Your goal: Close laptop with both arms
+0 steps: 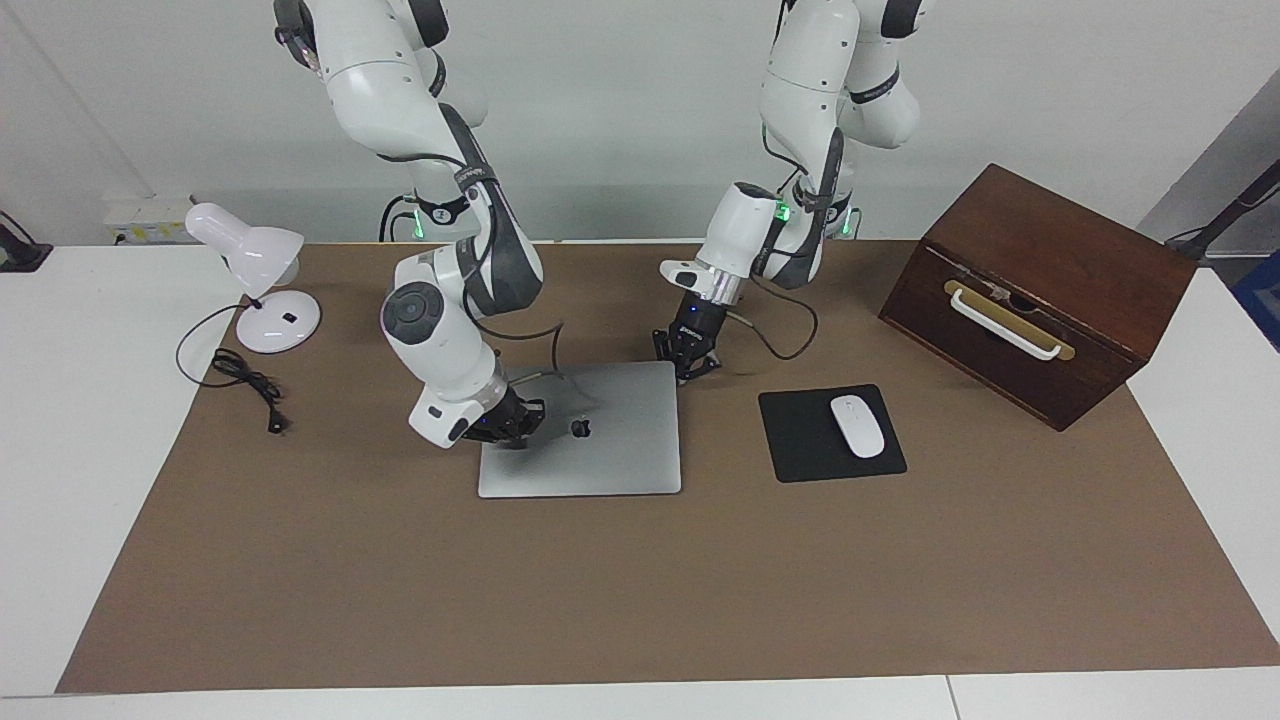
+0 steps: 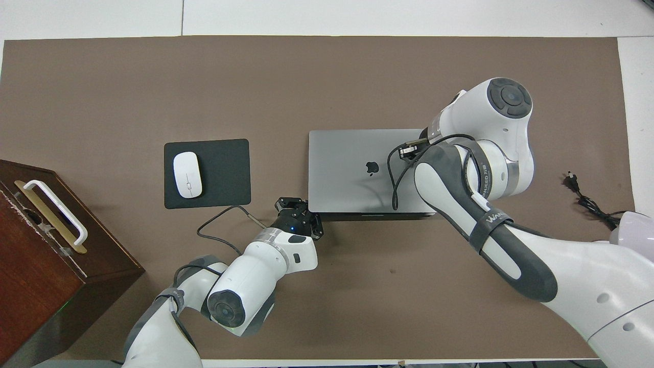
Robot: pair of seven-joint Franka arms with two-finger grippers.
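A silver-grey laptop point(image 1: 590, 440) lies lid-down and flat at the middle of a brown mat point(image 1: 640, 600) that covers most of a white tabletop point(image 1: 60, 420), set against a plain pale wall. The right hand point(image 1: 520, 425) rests low over the lid's edge toward the right arm's end, its fingers drawn together and gripping nothing. The left hand point(image 1: 688, 362), likewise closed and empty, sits at the laptop's corner nearest the robots on the left arm's side. Beside the laptop, toward the left arm's end, a white mouse point(image 1: 857, 426) lies on a black mouse pad point(image 1: 800, 445), and past it a dark wooden box point(image 1: 1040, 290) with a white handle stands tilted. At the right arm's end, a small white desk lamp point(image 1: 255, 270) stands at the mat's edge, its black cord point(image 1: 245, 385) trailing across the brown surface.
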